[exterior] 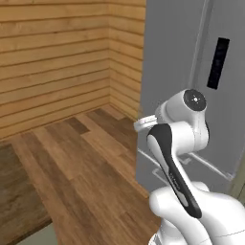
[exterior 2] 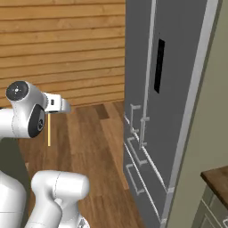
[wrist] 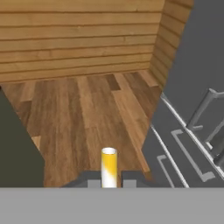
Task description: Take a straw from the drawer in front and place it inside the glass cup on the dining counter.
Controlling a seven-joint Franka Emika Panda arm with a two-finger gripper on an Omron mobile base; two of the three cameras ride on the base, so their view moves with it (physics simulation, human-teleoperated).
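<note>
Behind the arm on the left side, the left base view looks across a plank floor [exterior: 86,158] toward a wood-slat wall [exterior: 57,62] and the grey fridge [exterior: 191,57]. The arm's upper links cover the hand, so neither the jaws nor the straw can be made out from this side. A corner of dark wood-grain top [exterior: 19,191] sits at lower left; probably the dining counter, but no glass cup stands on the part visible.

Over on the right base view, the gripper [exterior 2: 50,112] is at left, just past the wrist joint. The straw [exterior 2: 49,129] hangs straight down from it, long axis vertical, lower end free above the floor. A corner of another wood top [exterior 2: 218,176] shows at lower right.

Down the hand view, the straw [wrist: 109,167] rises between the two dark fingertips [wrist: 93,179], which are closed tight against its sides. Its open top end is in view, and the axis runs mostly across the line of sight. Floor, slat wall and fridge drawers [wrist: 183,153] lie beyond.

Judgement: pick-up from the drawer is done. The straw is already upright for dropping into the cup, so the next move turns on bringing the cup into sight, likely toward the left.
</note>
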